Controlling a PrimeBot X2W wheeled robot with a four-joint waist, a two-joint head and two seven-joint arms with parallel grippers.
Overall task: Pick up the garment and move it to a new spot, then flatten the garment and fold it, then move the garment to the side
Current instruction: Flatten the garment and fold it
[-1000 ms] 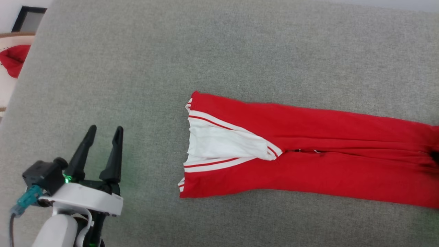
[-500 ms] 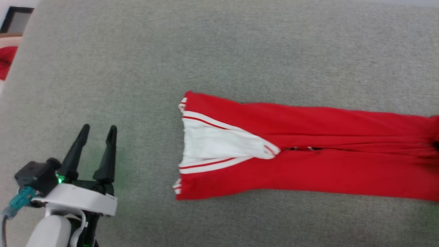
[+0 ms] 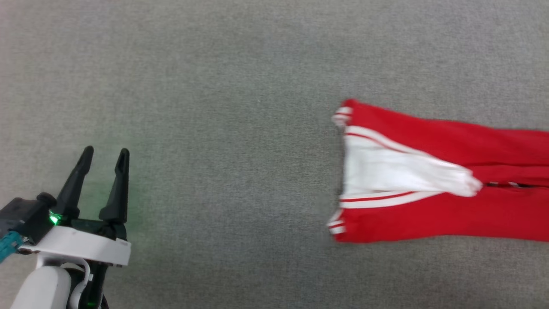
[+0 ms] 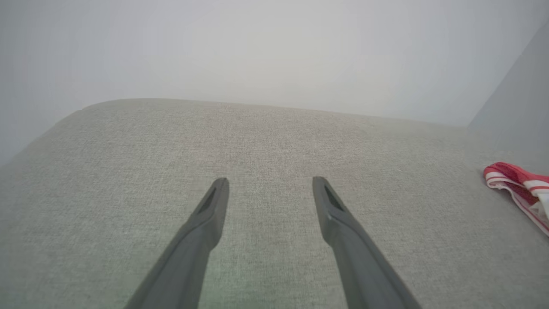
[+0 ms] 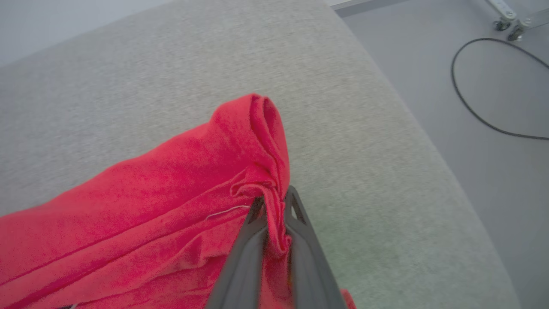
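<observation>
Grey cushion [image 3: 214, 86] bore the garment [image 3: 429, 141], long axis left-right; right gripper [image 5: 274, 199] clamped its right end, left gripper [image 3: 106, 150] gaped empty well to its left.

The scene is lit brightly and evenly by diffuse light, with hardly any shadow cast on the grey surface [image 3: 240, 128]; a faint green glow is thrown onto it beside the left gripper [image 3: 106, 152] and the right gripper [image 5: 274, 199]. The head view is smeared sideways, so the edges of the garment [image 3: 446, 219] are softened. In the left wrist view the far wall [image 4: 274, 51] is washed out to haze.
</observation>
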